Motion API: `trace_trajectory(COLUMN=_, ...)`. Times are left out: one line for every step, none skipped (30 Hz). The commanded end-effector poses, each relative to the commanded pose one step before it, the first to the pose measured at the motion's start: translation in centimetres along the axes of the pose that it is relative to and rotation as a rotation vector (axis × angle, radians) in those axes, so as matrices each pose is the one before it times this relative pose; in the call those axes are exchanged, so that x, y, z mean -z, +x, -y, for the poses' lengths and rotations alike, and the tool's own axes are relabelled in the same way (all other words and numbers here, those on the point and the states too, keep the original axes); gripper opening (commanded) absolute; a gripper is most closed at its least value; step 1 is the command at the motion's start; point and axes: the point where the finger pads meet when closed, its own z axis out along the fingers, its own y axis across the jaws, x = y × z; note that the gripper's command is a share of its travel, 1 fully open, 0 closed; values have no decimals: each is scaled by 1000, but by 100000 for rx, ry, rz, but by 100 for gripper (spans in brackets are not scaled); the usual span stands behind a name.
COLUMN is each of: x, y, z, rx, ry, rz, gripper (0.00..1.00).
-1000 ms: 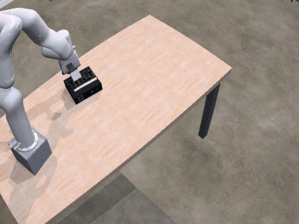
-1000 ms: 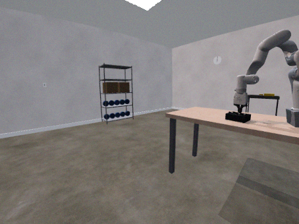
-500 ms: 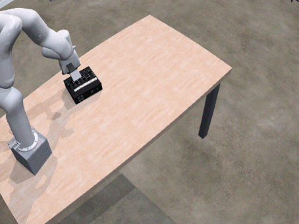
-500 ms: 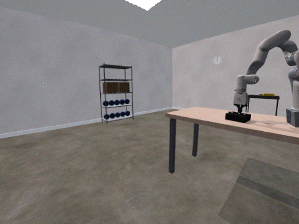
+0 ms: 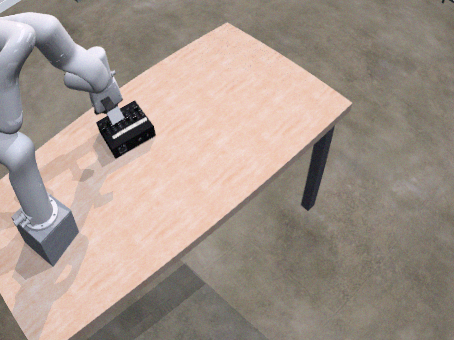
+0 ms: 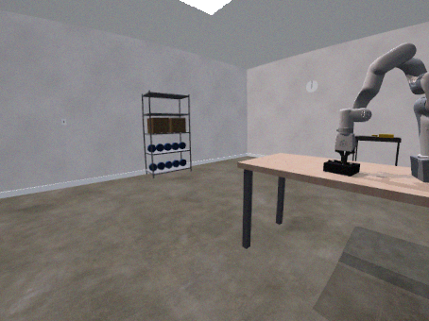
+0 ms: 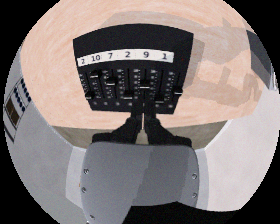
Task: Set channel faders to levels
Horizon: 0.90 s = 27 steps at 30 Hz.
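The black lighting desk (image 5: 131, 135) (image 6: 341, 168) (image 7: 156, 40) stands on its feet on the wooden table (image 5: 225, 101) (image 6: 293, 162) (image 7: 138, 6), near the table's left edge. In the wrist view a white tape strip (image 7: 125, 56) along its far side reads 2, 10, 7, 2, 9, 1, with a row of several faders below it. My gripper (image 5: 118, 118) (image 6: 344, 160) (image 7: 143, 102) is shut with nothing between the fingers. Its tips point down at the near end of the fader slots, about under the 9. The cap positions can be roughly read.
The arm's grey base (image 5: 47, 236) (image 6: 420, 168) stands on the table's near left corner. A metal shelf rack (image 6: 166, 133) with boxes and blue balls stands by the far wall. A small dark table (image 6: 378, 140) stands behind the desk.
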Motion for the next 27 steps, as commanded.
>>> trace_trajectory(x=-179, y=-83, z=128, rx=-2, ry=310, rz=200, gripper=0)
trace_trajectory(x=-62, y=0, z=0, rx=0, ry=0, rz=0, gripper=0)
trace_trajectory(x=-56, y=0, z=0, rx=0, ry=0, rz=0, gripper=0)
trace_trajectory(x=-49, y=0, z=0, rx=0, ry=0, rz=0, gripper=0)
trace_trajectory(x=-42, y=0, z=0, rx=0, ry=0, rz=0, gripper=0)
trace_trajectory(x=-34, y=0, z=0, rx=0, ry=0, rz=0, gripper=0)
trace_trajectory(x=0, y=0, z=0, rx=0, ry=0, rz=0, gripper=0)
trace_trajectory(x=0, y=0, z=0, rx=0, ry=0, rz=0, gripper=0)
trace_trajectory(x=-27, y=0, z=0, rx=0, ry=0, rz=0, gripper=0)
trace_trajectory(x=-19, y=0, z=0, rx=0, ry=0, rz=0, gripper=0)
trace_trajectory(x=-13, y=0, z=0, rx=0, ry=0, rz=0, gripper=0)
trace_trajectory(x=-7, y=0, z=0, rx=0, ry=0, rz=0, gripper=0)
trace_trajectory(x=-3, y=0, z=0, rx=0, ry=0, rz=0, gripper=0)
trace_trajectory(x=0, y=0, z=0, rx=0, ry=0, rz=0, gripper=0)
trace_trajectory(x=0, y=0, z=0, rx=0, ry=0, rz=0, gripper=0)
trace_trajectory(x=0, y=0, z=0, rx=0, ry=0, rz=0, gripper=0)
trace_trajectory(x=0, y=0, z=0, rx=0, ry=0, rz=0, gripper=0)
trace_trajectory(x=0, y=0, z=0, rx=0, ry=0, rz=0, gripper=0)
trace_trajectory(x=0, y=0, z=0, rx=0, ry=0, rz=0, gripper=0)
trace_trajectory(x=0, y=0, z=0, rx=0, ry=0, rz=0, gripper=0)
trace_trajectory(x=0, y=0, z=0, rx=0, ry=0, rz=0, gripper=0)
trace_trajectory(x=0, y=1, z=0, rx=0, ry=0, rz=0, gripper=0)
trace_trajectory(x=0, y=2, z=0, rx=0, ry=0, rz=0, gripper=0)
trace_trajectory(x=0, y=0, z=0, rx=0, ry=0, rz=0, gripper=0)
trace_trajectory(x=0, y=0, z=0, rx=0, ry=0, rz=0, gripper=0)
trace_trajectory(x=0, y=3, z=0, rx=0, ry=0, rz=0, gripper=0)
trace_trajectory(x=0, y=5, z=0, rx=0, ry=0, rz=0, gripper=0)
